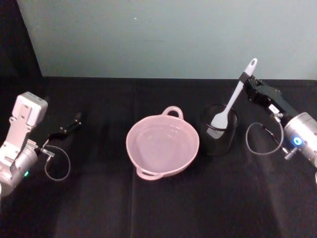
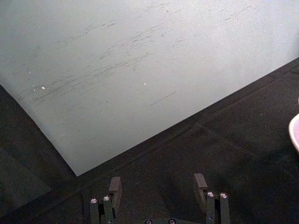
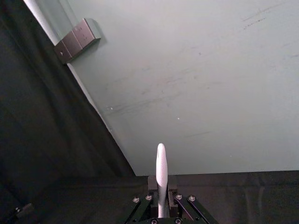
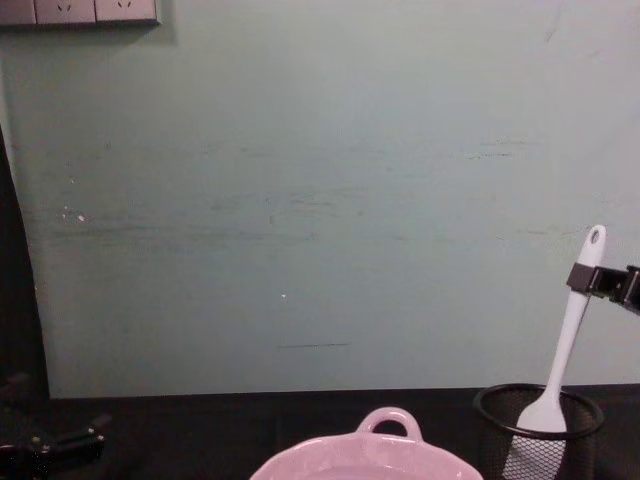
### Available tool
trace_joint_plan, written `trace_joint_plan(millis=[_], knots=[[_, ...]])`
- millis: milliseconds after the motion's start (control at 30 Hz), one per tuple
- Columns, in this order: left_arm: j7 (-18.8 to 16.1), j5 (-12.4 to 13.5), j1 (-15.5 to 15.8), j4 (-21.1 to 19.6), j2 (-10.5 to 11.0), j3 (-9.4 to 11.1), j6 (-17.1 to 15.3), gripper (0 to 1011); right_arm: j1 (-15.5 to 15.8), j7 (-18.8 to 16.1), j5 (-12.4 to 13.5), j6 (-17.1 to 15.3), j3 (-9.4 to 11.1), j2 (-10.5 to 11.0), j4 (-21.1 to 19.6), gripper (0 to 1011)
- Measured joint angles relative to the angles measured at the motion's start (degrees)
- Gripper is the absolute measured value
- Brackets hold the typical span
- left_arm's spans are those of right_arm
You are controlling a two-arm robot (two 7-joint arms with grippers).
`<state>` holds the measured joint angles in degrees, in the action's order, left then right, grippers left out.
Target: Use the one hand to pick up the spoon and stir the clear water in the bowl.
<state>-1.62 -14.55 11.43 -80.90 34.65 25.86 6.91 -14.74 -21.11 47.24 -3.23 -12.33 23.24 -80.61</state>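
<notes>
While the spoon's blade sits in the cup, its release is close.
Left gripper (image 1: 69, 127) idles open at the table's left; the pink bowl (image 1: 162, 144) stands mid-table, already stirred; right of it the mesh cup (image 1: 218, 130) holds the spoon (image 1: 232, 99), its handle pinched by the right gripper (image 1: 246, 79).

A black mesh cup (image 1: 219, 130) was seen standing upright on a black tablecloth (image 1: 148, 208), its open rim (image 4: 538, 403) outlined against a pale green wall (image 4: 320, 200). The wall was marked by faint scratches (image 2: 117, 60). Grey wall sockets (image 4: 78, 11) were mounted high on it, beside a black curtain (image 3: 42, 121).
</notes>
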Motion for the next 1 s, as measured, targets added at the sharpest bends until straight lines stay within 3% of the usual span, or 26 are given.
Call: trace_joint_plan(millis=[433,1000], knots=[[0.00,0.00,0.00,0.00,0.00,0.00,0.00,1011,0.00,0.28,-0.72,0.86,-1.64,-0.21,1.70,120],[0.00,0.00,0.00,0.00,0.00,0.00,0.00,1011,-0.23,0.09,0.18,-0.26,-1.97,-0.41,2.95,119]])
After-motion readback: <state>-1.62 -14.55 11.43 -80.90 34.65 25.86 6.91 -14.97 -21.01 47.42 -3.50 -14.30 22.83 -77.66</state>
